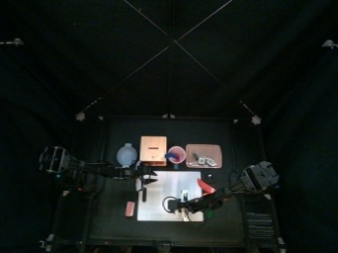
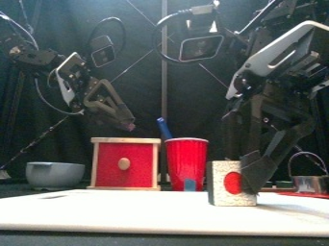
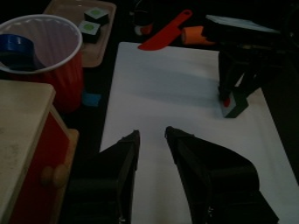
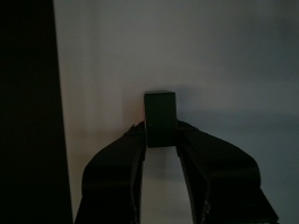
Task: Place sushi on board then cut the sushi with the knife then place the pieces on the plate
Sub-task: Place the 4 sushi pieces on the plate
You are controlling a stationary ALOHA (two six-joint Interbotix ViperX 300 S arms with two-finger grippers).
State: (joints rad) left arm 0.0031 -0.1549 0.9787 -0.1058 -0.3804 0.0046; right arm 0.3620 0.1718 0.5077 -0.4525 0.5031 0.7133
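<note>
The sushi (image 2: 232,184) stands on the board (image 3: 176,87), pinched between the jaws of the right claw (image 4: 162,129), which comes down on it from above. It is probably light and stiff (a smooth toy block, so likely slippery). A hold across its flat white faces should keep it from twisting. The red knife (image 3: 170,31) lies by the board's back right. The left claw (image 3: 152,134) hovers spread over the board's left part.

The right gripper (image 4: 160,131) covers the sushi's (image 4: 160,105) right part. The tray (image 3: 68,9) is cut off by the edge. The cup (image 2: 187,163) hides the blue knife's (image 2: 164,130) lower part.
</note>
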